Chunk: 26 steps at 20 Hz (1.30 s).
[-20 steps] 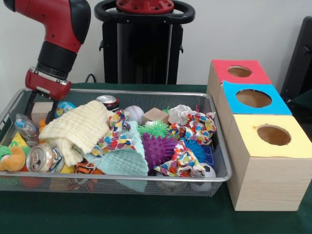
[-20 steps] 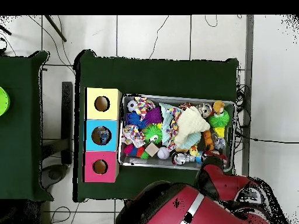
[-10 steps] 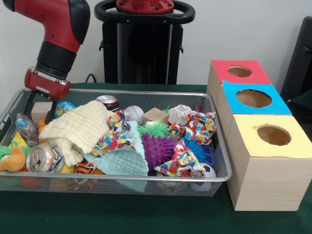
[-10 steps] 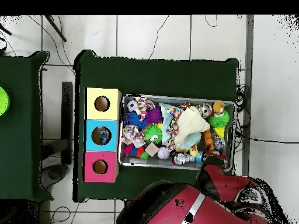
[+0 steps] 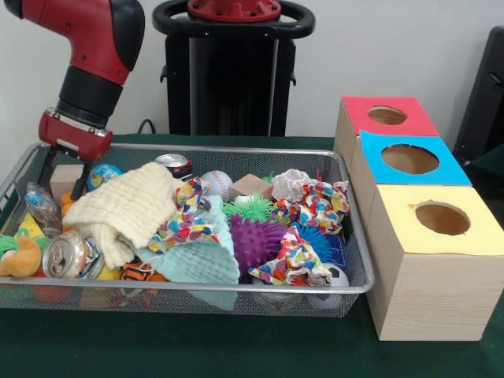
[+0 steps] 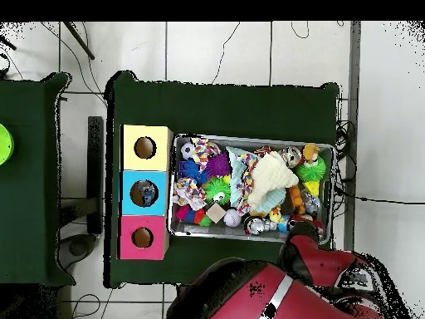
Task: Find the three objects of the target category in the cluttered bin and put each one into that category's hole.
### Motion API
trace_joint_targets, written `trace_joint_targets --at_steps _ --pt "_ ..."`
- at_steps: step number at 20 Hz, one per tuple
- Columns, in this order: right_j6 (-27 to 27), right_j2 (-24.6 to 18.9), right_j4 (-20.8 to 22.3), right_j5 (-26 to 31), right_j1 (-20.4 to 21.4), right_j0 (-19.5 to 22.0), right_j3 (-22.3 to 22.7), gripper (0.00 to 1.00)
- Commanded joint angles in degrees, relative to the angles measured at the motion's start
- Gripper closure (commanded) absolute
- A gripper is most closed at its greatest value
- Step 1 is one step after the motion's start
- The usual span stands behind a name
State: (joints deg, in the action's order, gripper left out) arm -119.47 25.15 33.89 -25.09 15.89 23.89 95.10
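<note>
On the dark green table cloth [image 5: 197, 346], the silver wire bin [image 5: 236, 293] of toys sits. The black claw [image 5: 63, 178] hangs open and empty over a wooden block [image 5: 64, 178], across the bin from three coloured hole boxes [image 5: 409, 161].

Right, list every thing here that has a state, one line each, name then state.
gripper: open, fingers apart, down in the bin's corner, holding nothing.
wire bin: full, cluttered.
silver can: on its side, end facing the camera.
yellow cloth: crumpled on top of the pile.
red hole: open.
blue hole: open; something shows inside from overhead.
yellow hole: open.
</note>
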Motion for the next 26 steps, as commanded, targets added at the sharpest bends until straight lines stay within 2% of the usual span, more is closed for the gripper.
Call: trace_joint_targets --at_steps 1,7,10,20,26 --pt "-6.37 -8.1 3.58 0.93 1.17 3.86 -1.7 0.0" --pt "-6.38 -16.76 5.57 11.21 3.09 10.89 -4.42 0.0" --pt "-4.86 -19.28 5.52 13.46 2.64 12.84 -5.3 0.0" --pt "-2.8 -21.6 5.87 13.39 0.21 14.75 -7.89 0.0" --pt "-3.08 -19.75 4.81 11.31 -0.63 13.33 -7.34 0.0"
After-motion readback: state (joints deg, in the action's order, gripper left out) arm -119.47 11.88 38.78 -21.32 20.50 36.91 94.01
